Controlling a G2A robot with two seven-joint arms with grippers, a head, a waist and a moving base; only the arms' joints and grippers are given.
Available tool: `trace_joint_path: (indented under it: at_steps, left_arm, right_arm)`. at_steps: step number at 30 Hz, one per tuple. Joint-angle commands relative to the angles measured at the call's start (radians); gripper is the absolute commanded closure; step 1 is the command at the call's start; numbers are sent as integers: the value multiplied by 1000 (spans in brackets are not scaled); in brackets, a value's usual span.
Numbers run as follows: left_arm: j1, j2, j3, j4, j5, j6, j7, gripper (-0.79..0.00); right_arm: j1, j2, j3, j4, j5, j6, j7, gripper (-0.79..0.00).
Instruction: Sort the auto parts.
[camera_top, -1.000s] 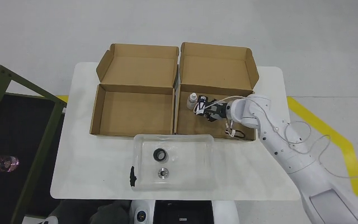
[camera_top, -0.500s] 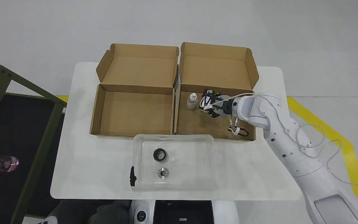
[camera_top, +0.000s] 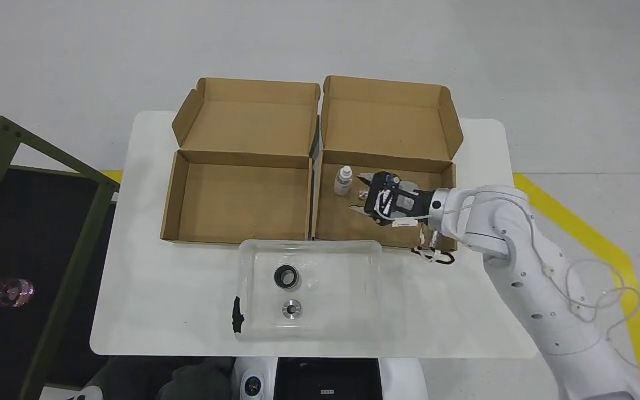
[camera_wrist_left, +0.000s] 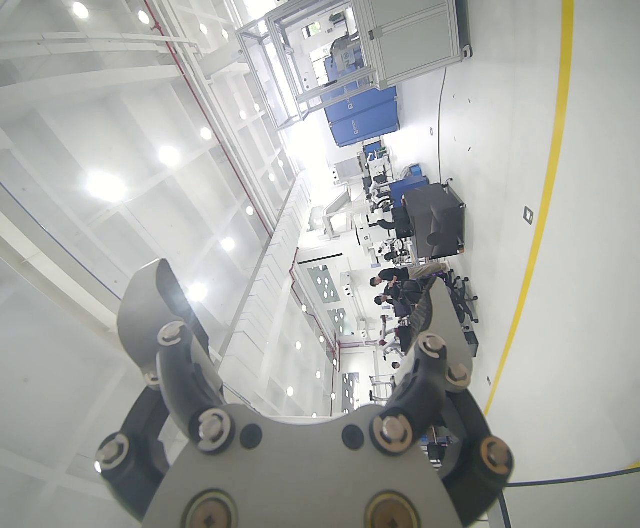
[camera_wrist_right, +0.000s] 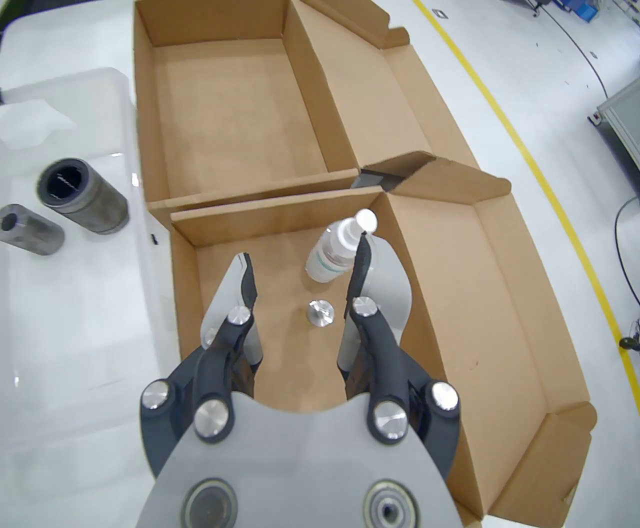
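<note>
While right gripper (camera_wrist_right: 305, 265) hangs spread over a cardboard box (camera_wrist_right: 465, 310) holding a silver knob (camera_wrist_right: 320, 312) beneath its fingers (camera_wrist_right: 245, 285) and a bottle (camera_wrist_right: 335, 250) just beyond, the clear tray (camera_wrist_right: 75, 325) alongside holds two cylinders (camera_wrist_right: 82, 200).

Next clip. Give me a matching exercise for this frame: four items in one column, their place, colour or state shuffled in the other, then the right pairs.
Column one
1. white bottle
2. small silver part
3. larger dark cylinder
4. right gripper

Column two
A. inside the clear tray
B. open, holding nothing
C. capped, in the cardboard box near its wall
D. on the floor of that box, under the open fingers

Pairs: 1-C, 2-D, 3-A, 4-B
</note>
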Motion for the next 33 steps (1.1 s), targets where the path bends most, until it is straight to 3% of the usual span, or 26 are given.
trace_joint_path:
  at_steps: [1,16,33]
  left_arm:
    - [0,0,0,0,0,0,0,-785]
    - [0,0,0,0,0,0,0,-785]
    - [0,0,0,0,0,0,0,-785]
  right_arm:
    - [-17,2,1,-27,9,-4,-1,-366]
    - [-50,-15,-159,-186,49,-35,-1,-369]
    - [-6,-59,-346,-83,-58,25,-21,-379]
